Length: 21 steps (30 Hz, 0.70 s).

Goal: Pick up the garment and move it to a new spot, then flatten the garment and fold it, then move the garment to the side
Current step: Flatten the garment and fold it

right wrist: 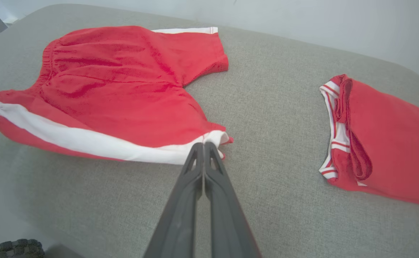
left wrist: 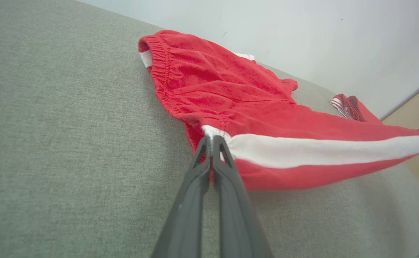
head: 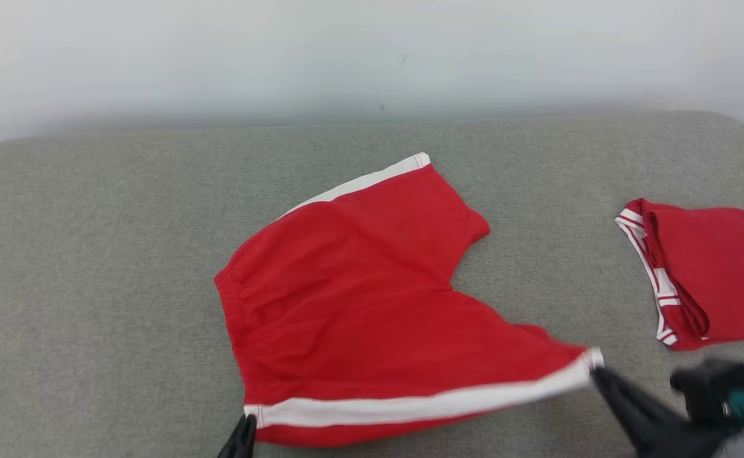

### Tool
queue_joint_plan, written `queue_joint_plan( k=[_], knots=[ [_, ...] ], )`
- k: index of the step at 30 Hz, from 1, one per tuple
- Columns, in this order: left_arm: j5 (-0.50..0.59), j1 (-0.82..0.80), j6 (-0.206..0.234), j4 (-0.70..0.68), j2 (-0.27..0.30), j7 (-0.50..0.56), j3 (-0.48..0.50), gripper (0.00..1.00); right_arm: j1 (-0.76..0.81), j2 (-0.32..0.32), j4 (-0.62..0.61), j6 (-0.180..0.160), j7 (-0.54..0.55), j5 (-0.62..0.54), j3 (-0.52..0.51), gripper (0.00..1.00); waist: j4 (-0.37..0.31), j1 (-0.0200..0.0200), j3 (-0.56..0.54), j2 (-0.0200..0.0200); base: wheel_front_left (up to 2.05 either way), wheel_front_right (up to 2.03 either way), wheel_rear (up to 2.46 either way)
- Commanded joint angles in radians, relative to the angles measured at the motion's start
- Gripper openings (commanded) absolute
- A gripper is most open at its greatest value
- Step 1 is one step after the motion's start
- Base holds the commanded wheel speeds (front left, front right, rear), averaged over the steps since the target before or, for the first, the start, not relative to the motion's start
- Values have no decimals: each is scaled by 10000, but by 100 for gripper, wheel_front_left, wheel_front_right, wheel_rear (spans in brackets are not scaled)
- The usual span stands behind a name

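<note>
Red shorts (head: 359, 286) lie mid-frame on grey surface (head: 91, 286), stripe edge stretched between left jaws pinching the waistband corner and right jaws pinching the hem corner; flattening likely underway, fold and side-move remain.

Red shorts (head: 359, 286): no text or brand to be read
Folded red cloth (head: 718, 273): no label legible
Grey cushion (head: 91, 286) and wall (head: 346, 51): no writing or signs
</note>
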Motion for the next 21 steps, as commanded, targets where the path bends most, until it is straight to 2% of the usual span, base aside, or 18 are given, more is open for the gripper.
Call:
queue_joint_plan(
  k=[1,7,9,10,13,21],
  knots=[
    [-57,-196,-3,-76,-52,-35,11,0,-480,37,191,-25,-162,-78,29,0,71,1,-23,1,0,0,0],
    [-244,-1230,197,53,-423,267,90,0,-2922,-169,2001,-25,-875,-317,542,0,426,1,163,1,0,0,0],
    [-175,-1941,301,342,-605,463,55,0,-4226,-243,3301,-25,-1311,-499,886,0,670,1,377,1,0,0,0],
    [-175,-1941,301,342,-605,463,55,0,-4226,-243,3301,-25,-1311,-499,886,0,670,1,377,1,0,0,0],
    [-53,-2708,475,791,-766,778,-28,0,-5519,-328,4476,-25,-1644,-477,1415,0,933,1,677,1,0,0,0],
    [17,-4830,791,1955,-1519,744,-41,0,-8285,-584,6840,-25,-2346,-614,2307,0,1703,1,1642,1,0,0,0]
  ],
)
